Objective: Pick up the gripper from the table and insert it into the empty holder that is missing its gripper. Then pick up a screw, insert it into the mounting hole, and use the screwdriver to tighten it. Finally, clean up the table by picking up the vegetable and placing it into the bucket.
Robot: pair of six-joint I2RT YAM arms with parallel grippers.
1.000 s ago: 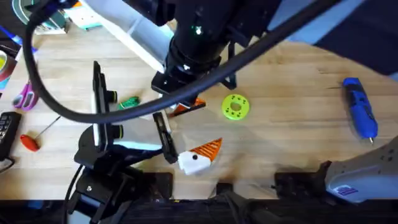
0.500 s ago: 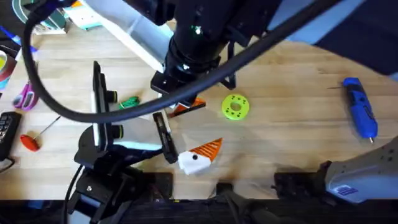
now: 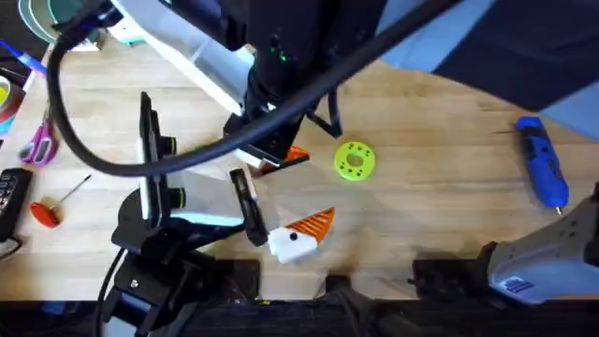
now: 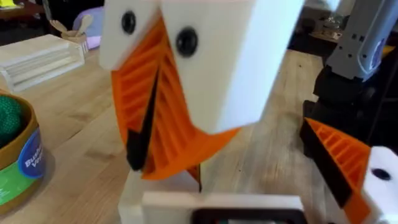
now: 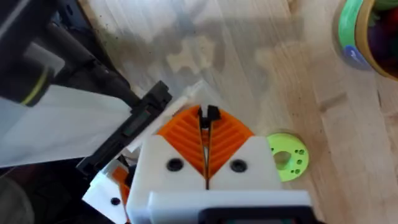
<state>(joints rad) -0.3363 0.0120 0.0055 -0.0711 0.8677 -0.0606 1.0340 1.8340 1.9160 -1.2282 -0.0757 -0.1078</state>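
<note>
Pale wooden counter point(image 3: 440, 122) carries everything. Near its left edge lie a red-handled screwdriver point(image 3: 42, 213) and purple scissors point(image 3: 37, 145).

Toward the middle, the left end effector point(image 3: 281, 198) lies low over the boards, released. One finger has its orange tip point(image 4: 339, 155). The other, the holder point(image 4: 155, 182), is white with its orange tip in place too.

Directly over that finger hangs the right end effector point(image 5: 206, 118), clenched, its ribbed pads pressed together with a dark sliver between them. I judge that they pinch something small and dark, likely the screw, though it is hard to tell apart from the pads themselves. The closed tips point down at the holder, touching it or nearly so. What remains therefore seems to be putting the screw into the mounting hole, and the right arm is the one placed to do it.

Just right of this sits a lime-green disc point(image 3: 354, 161). The blue screwdriver point(image 3: 543, 173) lies untouched near the right edge, and the bucket point(image 4: 15, 168) stands well apart.
</note>
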